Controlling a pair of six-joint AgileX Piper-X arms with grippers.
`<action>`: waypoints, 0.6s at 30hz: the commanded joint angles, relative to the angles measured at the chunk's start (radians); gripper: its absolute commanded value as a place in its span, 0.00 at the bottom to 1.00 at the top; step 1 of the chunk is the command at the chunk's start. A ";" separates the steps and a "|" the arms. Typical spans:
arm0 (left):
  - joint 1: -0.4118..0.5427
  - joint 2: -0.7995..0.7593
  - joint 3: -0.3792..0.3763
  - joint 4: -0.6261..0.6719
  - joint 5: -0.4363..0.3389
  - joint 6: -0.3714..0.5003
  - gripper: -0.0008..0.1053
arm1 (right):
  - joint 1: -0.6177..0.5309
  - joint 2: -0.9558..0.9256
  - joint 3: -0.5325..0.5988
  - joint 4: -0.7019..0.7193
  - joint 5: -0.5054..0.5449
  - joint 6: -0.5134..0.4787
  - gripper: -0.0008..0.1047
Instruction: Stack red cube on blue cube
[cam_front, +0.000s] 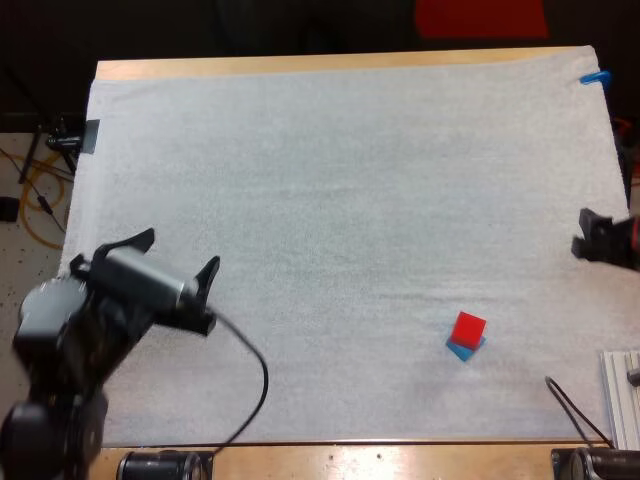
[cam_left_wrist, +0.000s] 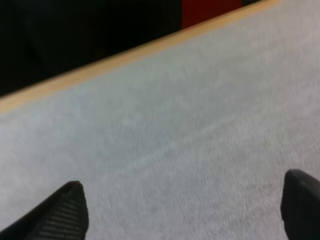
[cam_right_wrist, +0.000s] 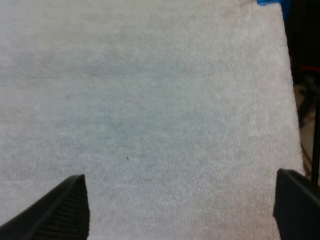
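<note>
grippers wide, empty: left gripper (cam_front: 180, 252) at 8 o'clock, right gripper (cam_front: 583, 232) at 3. red cube (cam_front: 468, 328) atop blue cube (cam_front: 463, 352) near 5; stack looks done, next just retreat.

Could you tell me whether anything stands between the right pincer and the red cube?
Nothing visible: only bare white mat lies between the right pincer and the red cube, which already sits on the blue cube.

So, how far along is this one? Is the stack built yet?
Done: the red cube sits on the blue cube, whose edge peeks out underneath.
In hand: nothing. The left gripper and right gripper are both open over bare mat, well away from the stack.
Left: nothing visible. The stacking itself looks complete.
</note>
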 joint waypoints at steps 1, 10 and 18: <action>0.000 -0.052 -0.007 0.011 -0.005 0.003 0.73 | -0.005 -0.058 -0.001 0.021 -0.011 -0.010 0.70; 0.000 -0.373 0.059 0.028 -0.015 -0.012 0.73 | -0.005 -0.429 0.110 0.029 -0.011 0.007 0.70; 0.000 -0.555 0.081 0.208 -0.028 -0.013 0.73 | -0.005 -0.755 0.225 0.071 -0.013 0.018 0.70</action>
